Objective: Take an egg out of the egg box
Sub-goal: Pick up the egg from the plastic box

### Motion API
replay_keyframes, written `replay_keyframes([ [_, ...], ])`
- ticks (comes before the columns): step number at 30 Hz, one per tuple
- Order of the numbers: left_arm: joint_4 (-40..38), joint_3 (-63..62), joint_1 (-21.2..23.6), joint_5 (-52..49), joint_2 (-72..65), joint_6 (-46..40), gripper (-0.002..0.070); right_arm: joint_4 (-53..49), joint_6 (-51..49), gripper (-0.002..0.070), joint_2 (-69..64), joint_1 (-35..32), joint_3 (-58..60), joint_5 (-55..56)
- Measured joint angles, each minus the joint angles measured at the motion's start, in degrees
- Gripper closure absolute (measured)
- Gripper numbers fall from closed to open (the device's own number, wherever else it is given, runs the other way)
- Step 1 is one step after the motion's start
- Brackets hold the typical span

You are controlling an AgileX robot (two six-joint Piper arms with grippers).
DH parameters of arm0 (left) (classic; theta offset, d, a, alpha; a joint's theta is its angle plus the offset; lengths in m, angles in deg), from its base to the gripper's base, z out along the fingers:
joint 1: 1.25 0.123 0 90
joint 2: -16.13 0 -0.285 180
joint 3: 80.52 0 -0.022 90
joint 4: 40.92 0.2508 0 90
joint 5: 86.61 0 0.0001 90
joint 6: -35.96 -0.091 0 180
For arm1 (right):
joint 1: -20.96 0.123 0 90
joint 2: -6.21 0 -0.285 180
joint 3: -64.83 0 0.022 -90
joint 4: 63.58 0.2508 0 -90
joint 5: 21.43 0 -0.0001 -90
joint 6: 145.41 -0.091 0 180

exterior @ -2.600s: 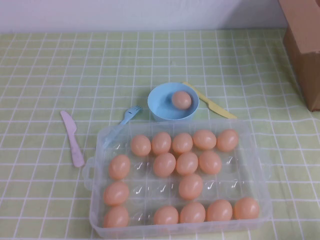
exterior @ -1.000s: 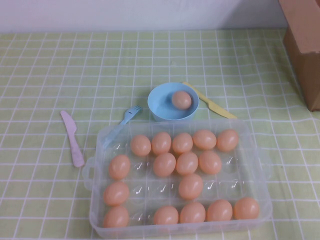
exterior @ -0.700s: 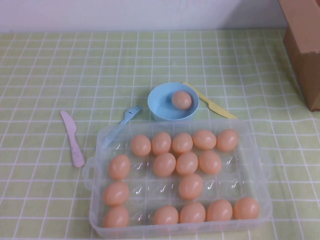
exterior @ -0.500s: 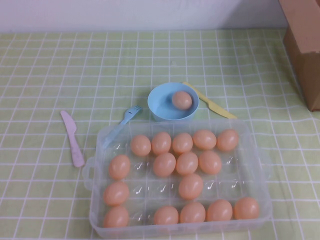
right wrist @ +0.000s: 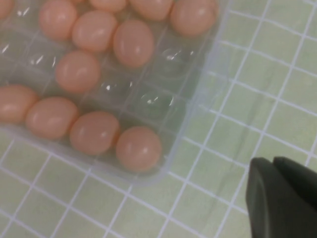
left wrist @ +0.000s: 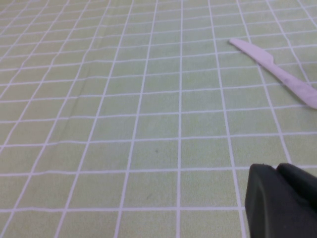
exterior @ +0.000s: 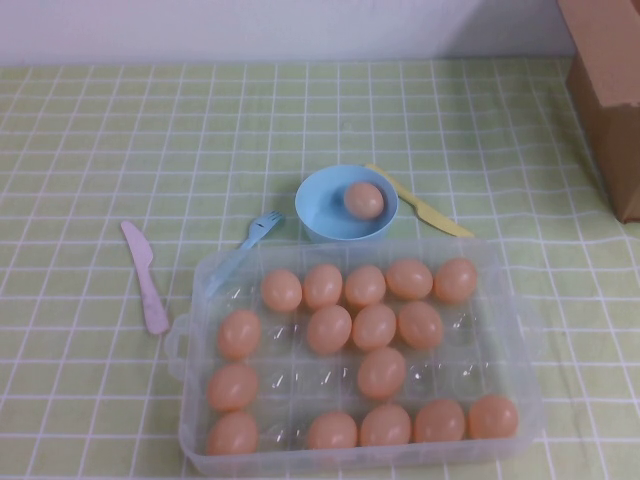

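Green checked tablecloth (exterior: 120, 130) across the whole surface, white wall along the top edge of the high view, brown cardboard box (exterior: 610, 90) at upper right. Egg box (exterior: 520, 330), clear plastic, in the lower centre of the high view, holding sixteen or so eggs in rows with several empty dimples in between. Light-blue bowl (exterior: 325, 215) just beyond its far edge, one egg already inside. Blue fork (exterior: 258, 232) left of the bowl, yellow knife (exterior: 425, 208) to its right, pink knife (exterior: 146, 278) well left of the box. No arm in the high view. Left gripper (left wrist: 282, 201) only a dark corner at lower right of the left wrist view, over bare cloth with the pink knife toward upper right; finger state impossible to tell. Right gripper (right wrist: 282, 198) at lower right of the right wrist view, fingers pressed together, holding nothing, off the box's corner over cloth. Nearest candidate egg (right wrist: 138, 148) in the corner dimple closest to that gripper, probably the easiest pick, though hard to judge from this angle. Step in hand: pre-approach, nothing reached for yet. Next move calls for opening the right fingers, centring above one egg, descending into its dimple without nudging neighbours, closing gently on the smooth shell, lifting straight up clear of the wall.
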Motion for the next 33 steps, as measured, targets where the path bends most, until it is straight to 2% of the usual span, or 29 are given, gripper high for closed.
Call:
replay_keyframes([
  [11,0.00,0.00,0.00,0.00,0.00,0.00,0.0678,-13.19,1.14,0.0694,-21.20,21.38,-14.85,-4.48],
  [20,0.00,0.00,0.00,0.00,0.00,0.00,0.0678,-14.61,1.28,0.0677,-34.54,30.18,-23.87,-4.99],
  [25,0.00,0.00,0.00,0.00,0.00,0.00,0.0678,-14.61,1.28,0.0572,-40.35,31.93,-28.81,-8.06],
  [32,0.00,0.00,0.00,0.00,0.00,0.00,0.0678,-15.68,2.19,0.0342,-45.70,33.95,-32.78,-12.53],
  [33,0.00,0.00,0.00,0.00,0.00,0.00,0.0678,-16.63,3.02,0.0326,-46.03,34.35,-32.88,-12.88],
])
